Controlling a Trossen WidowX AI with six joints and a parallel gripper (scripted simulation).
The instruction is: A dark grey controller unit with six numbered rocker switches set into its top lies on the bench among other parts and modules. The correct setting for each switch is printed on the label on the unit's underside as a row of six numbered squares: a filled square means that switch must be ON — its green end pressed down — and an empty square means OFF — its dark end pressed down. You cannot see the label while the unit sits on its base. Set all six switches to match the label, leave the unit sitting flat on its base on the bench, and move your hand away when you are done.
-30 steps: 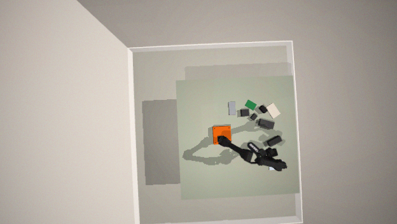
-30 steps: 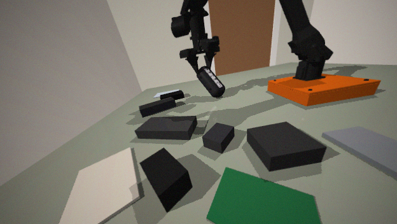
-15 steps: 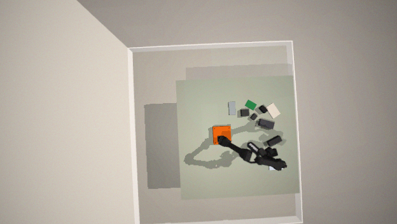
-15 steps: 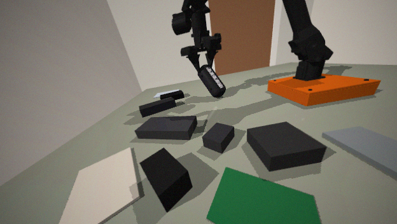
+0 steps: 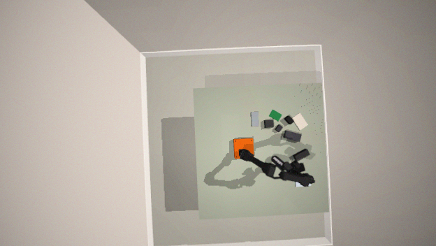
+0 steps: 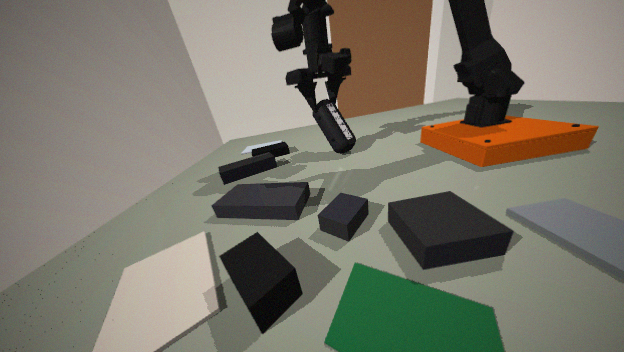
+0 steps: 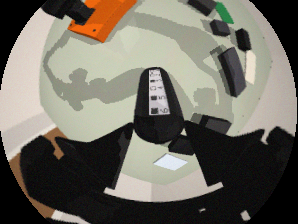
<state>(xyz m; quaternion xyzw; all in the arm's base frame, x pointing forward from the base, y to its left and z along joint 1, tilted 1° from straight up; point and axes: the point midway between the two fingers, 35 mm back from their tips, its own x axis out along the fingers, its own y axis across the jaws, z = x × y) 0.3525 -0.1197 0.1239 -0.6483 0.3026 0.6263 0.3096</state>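
The dark controller unit point(image 5: 274, 158) point(image 6: 327, 131) point(image 7: 143, 102) hangs tilted above the bench point(image 5: 216, 112) point(image 6: 380, 175). My gripper point(image 6: 322, 104) point(image 7: 158, 124) is shut on one end of it. Its white label point(image 5: 278, 161) point(image 6: 340, 121) point(image 7: 159, 106) faces the wrist camera, with numbered squares in a row. In the wrist view, squares 6, 5 and 3 look filled and square 4 looks empty. Square 2 looks empty but is small. Square 1 at the far end is too foreshortened to read. The rocker switches are on the hidden side.
The arm stands on an orange base point(image 5: 241, 142) point(image 6: 530, 135) point(image 7: 102, 22). Several dark blocks lie around, one long block point(image 5: 301, 154) point(image 6: 247, 168) near the unit. A green plate point(image 5: 275, 115) point(image 6: 415, 310), a cream plate point(image 5: 300, 121) point(image 6: 165, 295) and a grey plate point(image 5: 255, 119) point(image 6: 575, 225) lie farther off.
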